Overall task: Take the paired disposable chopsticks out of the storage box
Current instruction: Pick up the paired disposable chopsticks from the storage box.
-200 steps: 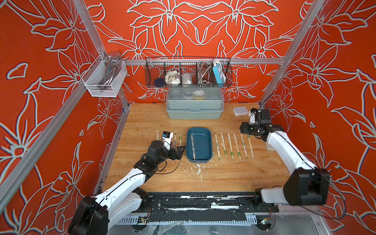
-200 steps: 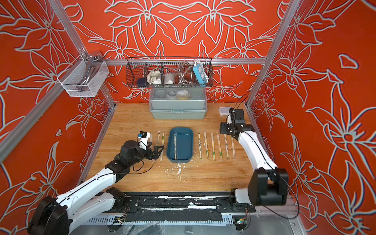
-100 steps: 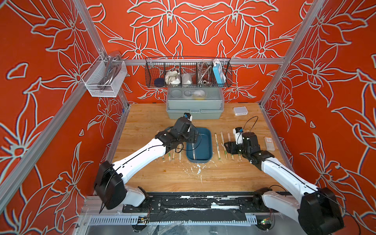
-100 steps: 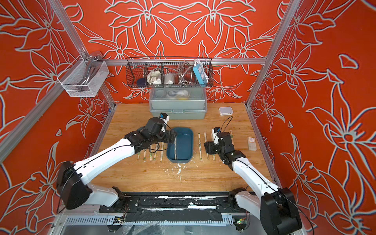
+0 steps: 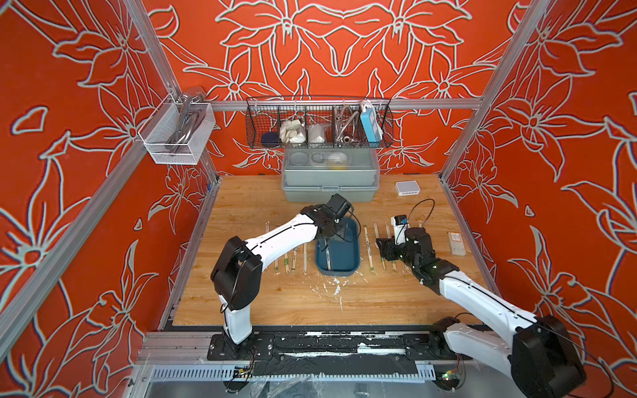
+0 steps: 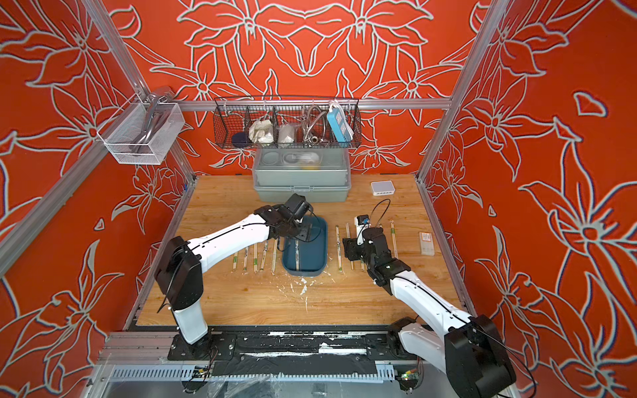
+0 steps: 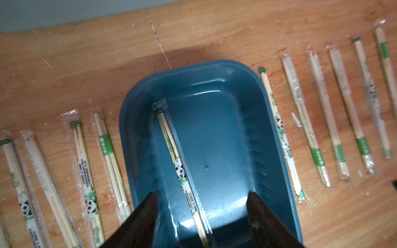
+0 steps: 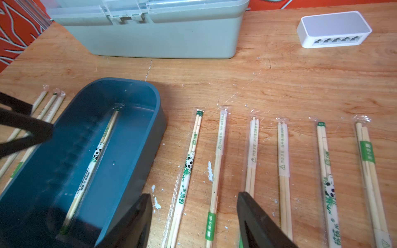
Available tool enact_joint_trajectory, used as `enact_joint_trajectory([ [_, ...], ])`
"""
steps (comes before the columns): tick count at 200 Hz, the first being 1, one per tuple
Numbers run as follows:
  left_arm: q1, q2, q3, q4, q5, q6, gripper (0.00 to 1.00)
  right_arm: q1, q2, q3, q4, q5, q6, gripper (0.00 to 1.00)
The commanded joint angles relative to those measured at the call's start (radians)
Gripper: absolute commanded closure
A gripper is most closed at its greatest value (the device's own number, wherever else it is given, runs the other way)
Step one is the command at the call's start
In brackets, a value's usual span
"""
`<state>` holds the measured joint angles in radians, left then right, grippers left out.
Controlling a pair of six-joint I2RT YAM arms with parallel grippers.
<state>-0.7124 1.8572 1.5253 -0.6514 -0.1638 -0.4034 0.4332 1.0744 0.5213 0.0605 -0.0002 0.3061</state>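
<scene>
The storage box, a shallow dark blue tray, lies mid-table and shows in both top views. One pair of the paired disposable chopsticks lies lengthwise inside it. My left gripper hangs open over the box with a finger on either side of that pair, touching nothing. More wrapped pairs lie in rows on the table left and right of the box. My right gripper stands open just above two pairs of the right row.
A grey-green lidded box stands behind the tray, under a black wire basket on the back wall. A white hub sits back right, a small packet near the right edge. White flecks dot the wood.
My left gripper has swung from the left row to over the box, and its jaws have narrowed. My right gripper has come from the back right down to the right row.
</scene>
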Motion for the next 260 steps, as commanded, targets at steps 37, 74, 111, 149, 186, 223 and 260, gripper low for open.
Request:
enact_joint_trajectory([
  [37,-0.021,0.13,0.117,-0.122,-0.067,-0.029,0.34,0.006,-0.015,-0.007,-0.005,0.082,0.023,0.33],
  [74,-0.022,0.182,0.137,-0.134,-0.093,-0.05,0.34,0.007,-0.015,-0.01,-0.004,0.087,0.027,0.33],
  [111,-0.022,0.242,0.164,-0.133,-0.091,-0.054,0.34,0.007,0.003,0.006,-0.016,0.082,0.027,0.33],
  [149,-0.022,0.279,0.184,-0.125,-0.09,-0.067,0.34,0.007,0.003,0.007,-0.025,0.089,0.027,0.33],
  [186,-0.014,0.316,0.19,-0.118,-0.072,-0.092,0.34,0.006,-0.001,0.011,-0.03,0.088,0.027,0.33],
  [223,0.003,0.327,0.169,-0.117,-0.092,-0.127,0.31,0.007,-0.004,0.011,-0.039,0.094,0.025,0.33],
  [260,0.018,0.33,0.142,-0.106,-0.096,-0.156,0.31,0.007,0.003,0.017,-0.045,0.091,0.027,0.32],
])
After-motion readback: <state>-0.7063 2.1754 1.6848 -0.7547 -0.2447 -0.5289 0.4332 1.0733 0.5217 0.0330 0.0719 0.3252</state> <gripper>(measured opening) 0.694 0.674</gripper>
